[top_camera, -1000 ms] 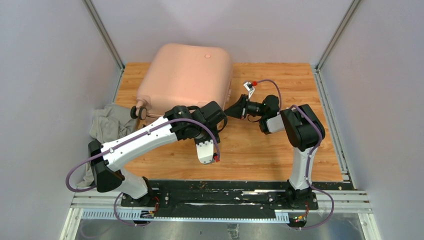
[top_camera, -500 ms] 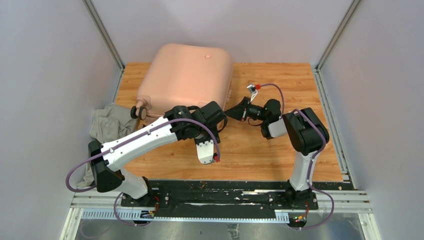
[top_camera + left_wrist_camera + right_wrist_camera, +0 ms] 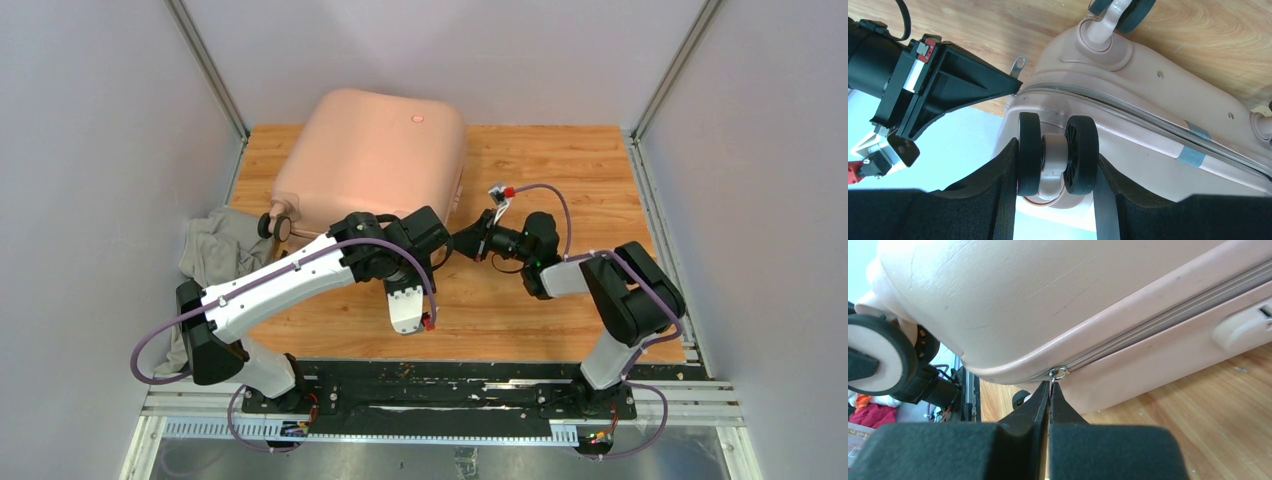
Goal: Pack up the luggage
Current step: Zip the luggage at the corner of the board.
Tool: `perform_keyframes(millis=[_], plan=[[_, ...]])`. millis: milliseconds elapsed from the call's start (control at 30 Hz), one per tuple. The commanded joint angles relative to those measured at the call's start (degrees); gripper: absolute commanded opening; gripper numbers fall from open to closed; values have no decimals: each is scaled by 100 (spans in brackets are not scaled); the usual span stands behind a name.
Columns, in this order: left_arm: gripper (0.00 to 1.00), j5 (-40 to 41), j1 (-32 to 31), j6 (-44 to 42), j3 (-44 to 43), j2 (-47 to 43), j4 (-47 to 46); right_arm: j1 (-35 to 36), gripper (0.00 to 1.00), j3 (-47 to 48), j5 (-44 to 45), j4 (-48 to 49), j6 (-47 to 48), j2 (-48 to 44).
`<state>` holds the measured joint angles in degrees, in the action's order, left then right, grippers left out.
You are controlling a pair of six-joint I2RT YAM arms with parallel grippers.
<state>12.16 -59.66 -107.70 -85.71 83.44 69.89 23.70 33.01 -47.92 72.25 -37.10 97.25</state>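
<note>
Now the luggage (image 3: 370, 160) lies flat and closed on the wooden table (image 3: 560, 160), its broad pale pink shell facing up, with a rumpled grey cloth (image 3: 215, 250) near its wheeled end. At the luggage's near corner the left gripper (image 3: 1055, 167) has its fingers clamped on either side of a double spinner wheel (image 3: 1080, 155), and at the zip seam just beside that corner the right gripper (image 3: 1049, 395) has its fingers pressed together on the small metal zipper pull (image 3: 1057, 373)
</note>
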Motion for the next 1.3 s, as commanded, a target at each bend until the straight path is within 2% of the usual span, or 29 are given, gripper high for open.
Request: perform_keyframes(millis=[0, 133, 300, 433, 633, 733, 800, 833, 933, 1100, 1267], plan=[[0, 1420, 183, 348, -525, -225, -814, 663, 0, -258, -792, -159, 493, -596], [0, 1429, 184, 373, -509, -215, -818, 799, 0, -412, -622, -408, 670, -997], [0, 1298, 183, 589, -623, 1, -827, 1286, 0, -527, -152, -1399, 1418, -1615], [0, 1135, 183, 983, -1013, 319, -819, 1785, 0, -825, 310, -1243, 1456, -1844], [0, 957, 183, 1256, -1441, 664, -819, 2164, 0, -1012, 644, -1228, 1363, -2139], [0, 937, 184, 1287, -1406, 682, -814, 2073, 0, -1100, 785, -1260, 1369, -2140], [0, 938, 185, 1299, -1316, 589, -802, 1522, 0, -1321, 1052, -1252, 1089, -2380], [0, 933, 183, 1285, -1231, 502, -796, 1113, 2, -1418, 1098, -1331, 941, -2557], [0, 901, 184, 1161, -961, 217, -810, 0, 28, -1393, 926, -2022, 901, -2896], [0, 881, 183, 1145, -898, 63, -808, -355, 56, -834, 683, -2594, 1266, -2720], [0, 941, 179, 1027, -873, -16, -810, -436, 62, -316, 39, -1907, 872, -1659]])
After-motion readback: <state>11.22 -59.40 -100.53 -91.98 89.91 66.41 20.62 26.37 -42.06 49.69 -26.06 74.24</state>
